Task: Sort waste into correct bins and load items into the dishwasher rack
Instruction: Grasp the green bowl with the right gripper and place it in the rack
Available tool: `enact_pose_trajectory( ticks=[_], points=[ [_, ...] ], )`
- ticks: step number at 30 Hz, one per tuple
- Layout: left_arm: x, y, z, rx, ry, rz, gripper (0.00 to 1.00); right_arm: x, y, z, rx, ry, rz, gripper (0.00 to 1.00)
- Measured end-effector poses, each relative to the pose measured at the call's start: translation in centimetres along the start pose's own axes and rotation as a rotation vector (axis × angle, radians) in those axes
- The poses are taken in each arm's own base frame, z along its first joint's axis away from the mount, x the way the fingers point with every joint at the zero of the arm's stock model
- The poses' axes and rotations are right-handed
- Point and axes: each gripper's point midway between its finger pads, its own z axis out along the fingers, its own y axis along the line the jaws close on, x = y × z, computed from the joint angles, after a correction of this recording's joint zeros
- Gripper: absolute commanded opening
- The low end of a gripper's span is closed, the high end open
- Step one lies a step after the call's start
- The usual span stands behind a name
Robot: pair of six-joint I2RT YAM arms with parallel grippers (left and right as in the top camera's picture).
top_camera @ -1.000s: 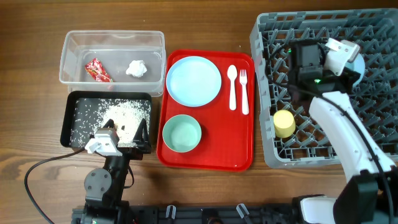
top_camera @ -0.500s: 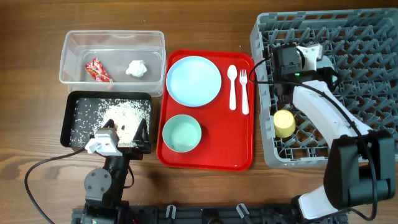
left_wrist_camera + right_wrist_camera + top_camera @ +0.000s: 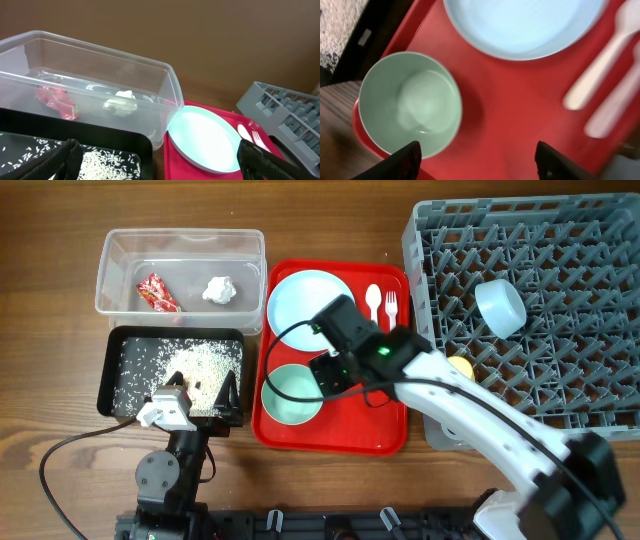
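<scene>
Right gripper (image 3: 477,150) positioned over red tray (image 3: 350,430), fingers spread wide, nothing held. Pale green bowl (image 3: 410,105) seen just below, toward left finger. Light blue plate (image 3: 310,308), white spoon (image 3: 372,297), fork (image 3: 391,305) laid on same tray. Light blue bowl (image 3: 500,307), yellow cup (image 3: 461,364) placed in grey rack (image 3: 580,270). Red wrapper (image 3: 157,292), tissue ball (image 3: 219,290) contained in clear tub (image 3: 180,242). Rice scraps (image 3: 200,362) spread in black tray (image 3: 110,385). Left gripper (image 3: 159,147) parted, empty, at black tray's near edge.

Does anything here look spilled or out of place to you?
Nothing is spilled: the rice lies inside the black tray. The one oddity is the light blue bowl, which sits tilted on the pegs of the grey rack instead of squarely.
</scene>
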Motion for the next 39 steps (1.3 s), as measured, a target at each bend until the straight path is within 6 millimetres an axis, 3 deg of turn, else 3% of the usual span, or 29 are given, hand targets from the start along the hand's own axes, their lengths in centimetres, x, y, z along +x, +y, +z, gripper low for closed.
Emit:
enact_pose_trajectory(
  ticks=[4, 8, 9, 11, 16, 18, 20, 22, 24, 25, 26, 29, 32, 33, 36, 39],
  points=[
    [0.0, 0.0, 0.0, 0.0, 0.0, 0.0, 1.0, 1.7, 1.0, 5.8, -0.053, 0.137, 0.018, 0.56],
    [0.0, 0.0, 0.0, 0.0, 0.0, 0.0, 1.0, 3.0, 1.8, 8.2, -0.107, 0.211, -0.001, 0.11],
    [0.0, 0.0, 0.0, 0.0, 0.0, 0.0, 1.0, 3.3, 1.9, 8.5, -0.113, 0.224, 0.002, 0.04],
    [0.0, 0.0, 0.0, 0.0, 0.0, 0.0, 1.0, 3.3, 1.4, 8.5, -0.099, 0.231, 0.057, 0.04],
    [0.0, 0.0, 0.0, 0.0, 0.0, 0.0, 1.0, 3.4, -2.1, 7.6, 0.055, 0.227, 0.17, 0.04],
    [0.0, 0.0, 0.0, 0.0, 0.0, 0.0, 1.0, 1.7, -4.0, 3.4, 0.16, 0.105, 0.176, 0.04],
    [0.0, 0.0, 0.0, 0.0, -0.001, 0.0, 1.0, -0.9, -7.6, -4.1, 0.351, -0.139, 0.234, 0.04],
    [0.0, 0.0, 0.0, 0.0, 0.0, 0.0, 1.0, -2.2, -12.2, -12.5, 0.592, -0.401, 0.329, 0.04],
    [0.0, 0.0, 0.0, 0.0, -0.001, 0.0, 1.0, -1.8, -16.9, -18.8, 0.846, -0.561, 0.437, 0.04],
    [0.0, 0.0, 0.0, 0.0, -0.001, 0.0, 1.0, -1.1, -18.9, -21.0, 0.965, -0.597, 0.485, 0.04],
    [0.0, 0.0, 0.0, 0.0, -0.001, 0.0, 1.0, 0.5, -22.3, -23.8, 1.155, -0.606, 0.56, 0.04],
    [0.0, 0.0, 0.0, 0.0, 0.0, 0.0, 1.0, 4.9, -29.1, -26.9, 1.426, -0.518, 0.744, 0.04],
    [0.0, 0.0, 0.0, 0.0, -0.001, 0.0, 1.0, 9.1, -34.6, -27.4, 1.562, -0.395, 0.91, 0.04],
    [0.0, 0.0, 0.0, 0.001, -0.001, 0.0, 1.0, 10.7, -36.5, -27.0, 1.586, -0.338, 0.961, 0.04],
    [0.0, 0.0, 0.0, 0.0, -0.001, 0.0, 1.0, 12.9, -40.3, -25.0, 1.57, -0.229, 1.018, 0.04],
    [0.0, 0.0, 0.0, 0.0, -0.001, 0.0, 1.0, 13.0, -43.2, -22.5, 1.555, -0.157, 0.99, 0.04]
  ],
)
